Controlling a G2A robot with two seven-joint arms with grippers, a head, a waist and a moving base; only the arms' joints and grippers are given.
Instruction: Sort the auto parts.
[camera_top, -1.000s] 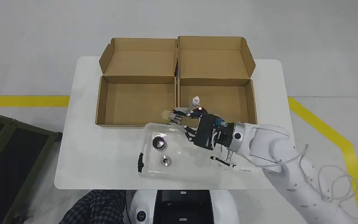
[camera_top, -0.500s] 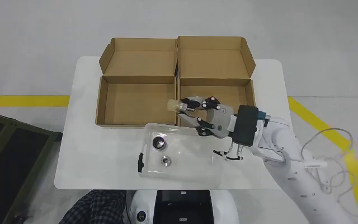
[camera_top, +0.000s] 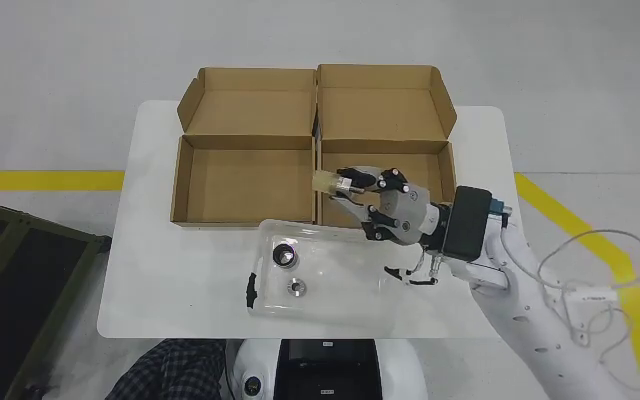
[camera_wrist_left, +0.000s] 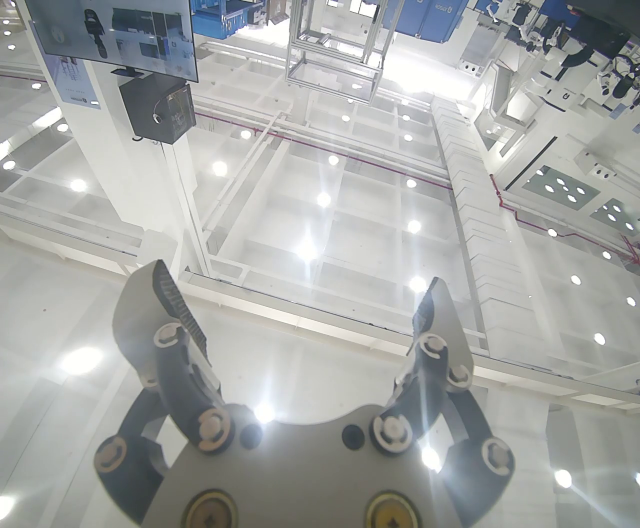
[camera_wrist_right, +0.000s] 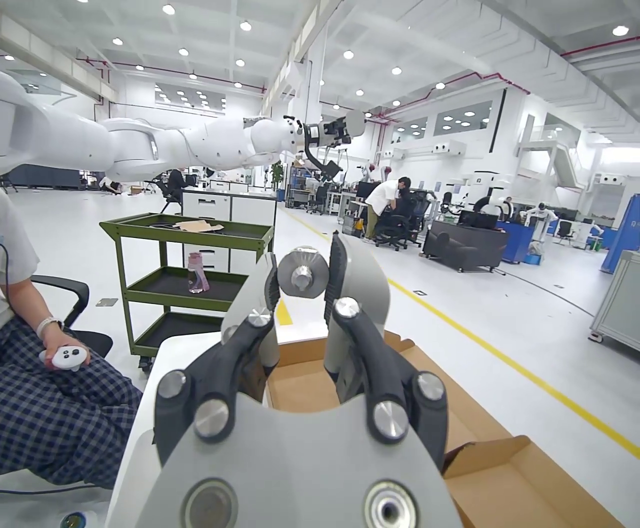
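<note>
Lower centre of the top view: a larger round metal part (camera_top: 287, 254) and a smaller round metal part (camera_top: 297, 288) are seen in a clear tray (camera_top: 340, 300) on the white surface (camera_top: 180, 270). Just beyond, a cream-tipped cylindrical part (camera_top: 325, 181) is clamped in the right tool (camera_top: 347, 183) over the right-hand cardboard box (camera_top: 430, 170). The left tool (camera_wrist_left: 295, 277) is spread wide, aimed at the ceiling.

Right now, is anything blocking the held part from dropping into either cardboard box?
Nothing visible does. The right gripper holds the part mostly over the right box, its tip near the wall between the left box and the right box; both stand open.
</note>
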